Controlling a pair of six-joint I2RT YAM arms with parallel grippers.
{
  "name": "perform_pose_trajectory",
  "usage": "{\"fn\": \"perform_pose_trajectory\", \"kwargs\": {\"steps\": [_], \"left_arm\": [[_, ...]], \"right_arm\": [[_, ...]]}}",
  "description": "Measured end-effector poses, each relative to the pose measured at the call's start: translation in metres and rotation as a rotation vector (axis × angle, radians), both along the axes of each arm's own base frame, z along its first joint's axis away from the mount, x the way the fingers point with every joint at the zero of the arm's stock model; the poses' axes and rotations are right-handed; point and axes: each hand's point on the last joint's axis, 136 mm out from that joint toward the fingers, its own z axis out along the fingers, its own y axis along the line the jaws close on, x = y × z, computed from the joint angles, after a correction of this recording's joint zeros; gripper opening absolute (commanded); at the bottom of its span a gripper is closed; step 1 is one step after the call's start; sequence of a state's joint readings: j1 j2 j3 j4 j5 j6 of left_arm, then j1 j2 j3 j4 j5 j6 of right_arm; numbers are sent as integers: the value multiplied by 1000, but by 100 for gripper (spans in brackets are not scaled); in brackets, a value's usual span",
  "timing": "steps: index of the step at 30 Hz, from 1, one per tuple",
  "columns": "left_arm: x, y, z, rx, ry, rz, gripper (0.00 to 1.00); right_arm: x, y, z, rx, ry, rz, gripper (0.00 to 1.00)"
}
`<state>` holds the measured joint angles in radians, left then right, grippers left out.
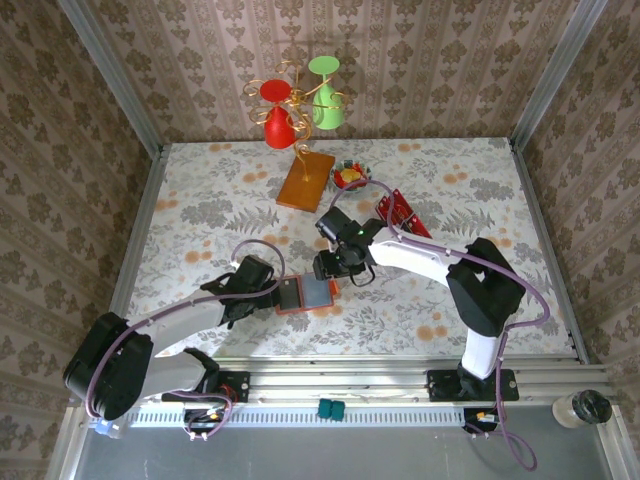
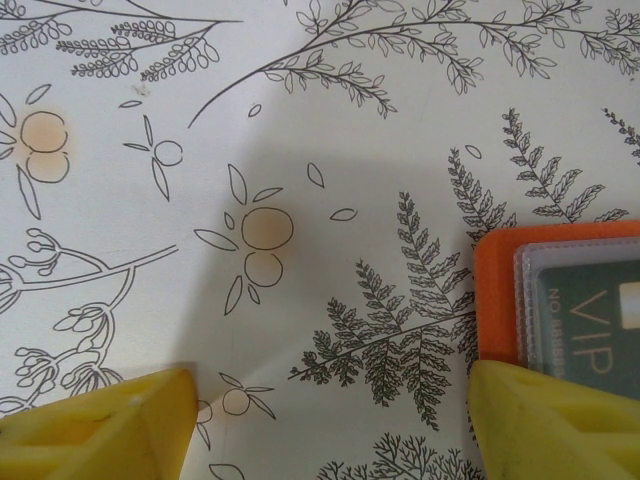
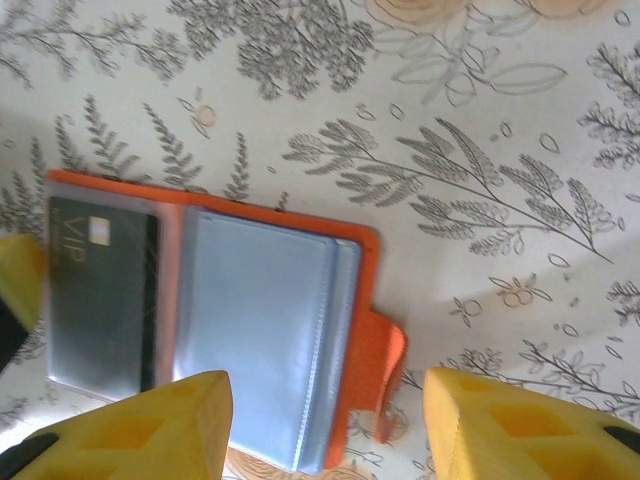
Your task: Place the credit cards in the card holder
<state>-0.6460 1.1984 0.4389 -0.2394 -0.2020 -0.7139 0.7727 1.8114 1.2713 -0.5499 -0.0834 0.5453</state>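
Flowery wallpaper walls point(image 1: 60, 130) stand round a table point(image 1: 200, 210) w/ a leaf-print cloth point(image 1: 470, 180); top view: the orange card holder point(image 1: 305, 295) lies open near the front, btwn the left gripper point(image 1: 271, 297) and right gripper point(image 1: 333, 275), red credit cards point(image 1: 398, 210) further back. Left wrist: jaws wide open, one yellow finger point(image 2: 550, 425) at holder's corner. Right wrist: jaws open over holder, dark VIP card point(image 3: 100, 290) in its pocket.

Top cam's high at the near edge, looking down over the whole tabletop point(image 1: 200, 200). Wrist cams hang close, facing straight down, and all three catch the card holder point(image 1: 305, 296).
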Motion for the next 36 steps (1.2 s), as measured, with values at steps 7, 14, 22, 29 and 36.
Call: {"fn": "perform_pose_trajectory", "kwargs": {"steps": [7, 14, 22, 29, 36], "left_arm": [[0, 0, -1, 5, 3, 1, 73], [2, 0, -2, 19, 14, 2, 73], [4, -2, -3, 44, 39, -6, 73], [9, -9, 0, 53, 65, -35, 73], [28, -45, 27, -69, -5, -90, 73]], "right_arm": [[-6, -6, -16, -32, 31, 5, 39], [-12, -15, -33, -62, 63, 5, 15], [-12, -37, -45, -49, 83, -60, 3], [-17, -50, -37, -25, 76, -96, 4], [-19, -48, -36, 2, 83, -114, 13]]}}
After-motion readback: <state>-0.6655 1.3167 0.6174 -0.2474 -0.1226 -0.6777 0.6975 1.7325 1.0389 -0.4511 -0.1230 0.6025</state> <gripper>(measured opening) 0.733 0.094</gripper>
